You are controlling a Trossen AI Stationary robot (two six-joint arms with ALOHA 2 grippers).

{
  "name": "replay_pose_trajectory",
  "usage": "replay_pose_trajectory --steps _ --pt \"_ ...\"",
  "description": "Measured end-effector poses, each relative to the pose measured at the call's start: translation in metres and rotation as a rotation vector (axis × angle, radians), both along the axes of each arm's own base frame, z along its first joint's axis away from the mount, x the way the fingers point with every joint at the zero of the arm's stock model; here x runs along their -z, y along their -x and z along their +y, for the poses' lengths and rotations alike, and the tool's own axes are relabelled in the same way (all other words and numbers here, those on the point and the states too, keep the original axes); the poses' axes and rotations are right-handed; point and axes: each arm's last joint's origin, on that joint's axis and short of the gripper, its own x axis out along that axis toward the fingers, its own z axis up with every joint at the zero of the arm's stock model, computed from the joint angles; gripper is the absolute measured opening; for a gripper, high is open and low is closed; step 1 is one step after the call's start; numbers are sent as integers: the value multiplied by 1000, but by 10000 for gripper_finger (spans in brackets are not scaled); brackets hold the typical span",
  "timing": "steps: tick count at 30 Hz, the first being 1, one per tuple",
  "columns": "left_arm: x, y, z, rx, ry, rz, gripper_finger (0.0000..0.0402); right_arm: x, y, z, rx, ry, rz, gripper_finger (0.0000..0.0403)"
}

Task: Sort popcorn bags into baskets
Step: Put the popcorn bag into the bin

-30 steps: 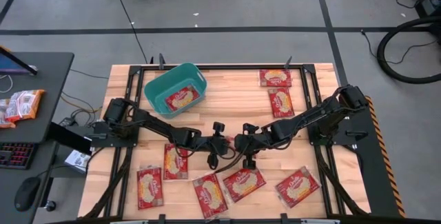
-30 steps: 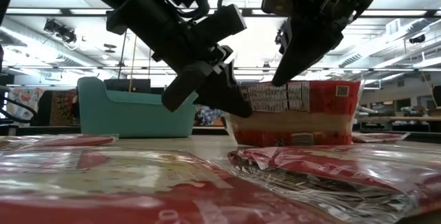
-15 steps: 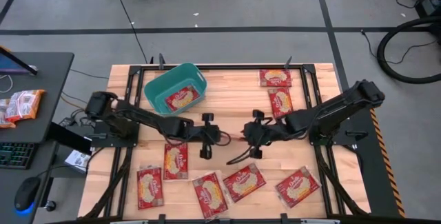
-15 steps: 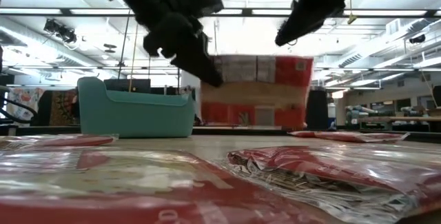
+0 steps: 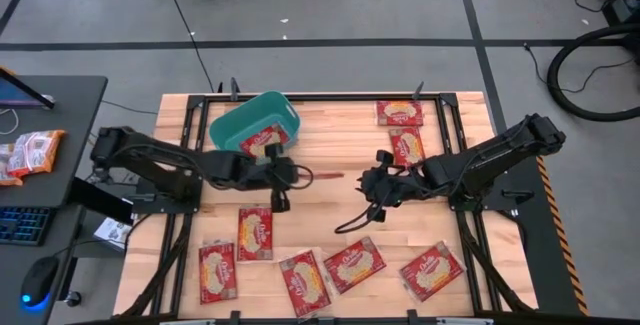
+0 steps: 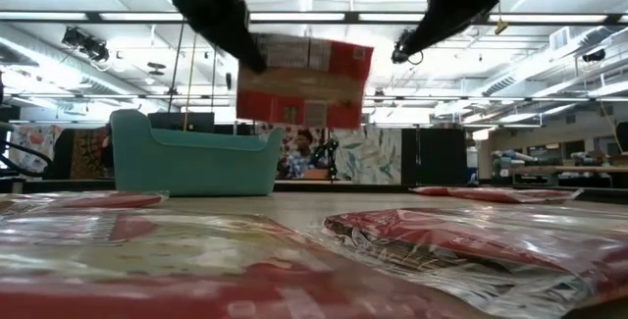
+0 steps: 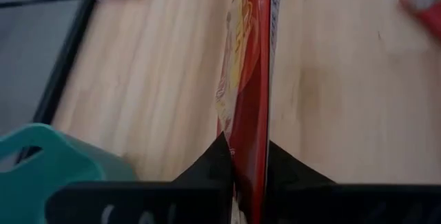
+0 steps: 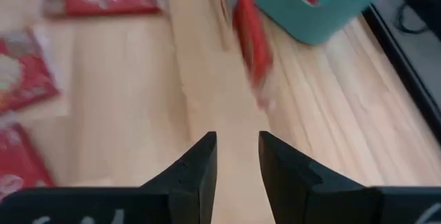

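My left gripper point(image 5: 277, 177) is shut on a red popcorn bag point(image 6: 304, 81) and holds it in the air just on the near right side of the teal basket point(image 5: 255, 130). One bag point(image 5: 265, 143) lies in the basket. My right gripper point(image 5: 372, 187) is open and holds nothing, to the right of the table's middle; its wrist view shows the held bag point(image 8: 251, 45) and the basket point(image 8: 324, 3) ahead of it. Several more bags lie flat on the table, for instance along the near edge point(image 5: 355, 265) and at the far right point(image 5: 400, 113). My left gripper point(image 7: 248, 169) pinches the bag between its two fingers, which stand one on each flat face point(image 7: 251, 141). In the low view the fingers point(image 6: 235, 44) come from above onto the bag's top edge near one corner point(image 6: 257, 59). The bag hangs below them, lifted clear, slightly tilted.
Bags lie at the near left point(image 5: 254, 233) point(image 5: 217, 270), near middle point(image 5: 305, 282) and near right point(image 5: 432, 270), with another at the far right point(image 5: 407, 148). Bare wood shows in the table's middle point(image 5: 330, 155). A desk with a keyboard stands left of the table.
My left gripper has lifted the bag off the table's middle, where it stood on edge, and carried it left and toward the far side, up to the basket. My right gripper has come away from the bag's top and drawn back toward the right.
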Motion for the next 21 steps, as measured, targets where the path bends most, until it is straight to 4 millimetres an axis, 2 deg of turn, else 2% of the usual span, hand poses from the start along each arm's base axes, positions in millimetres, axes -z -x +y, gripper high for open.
replay_pose_trajectory --steps 5,15,21 --pt "-12 12 3 -34 23 -21 32 0 1 -1 18 9 0 113" --pt "-11 20 -1 -23 19 30 27 -3 4 -1 24 -3 -10 113" --pt "-12 37 11 -80 26 -10 28 -3 6 0 22 9 -1 113"
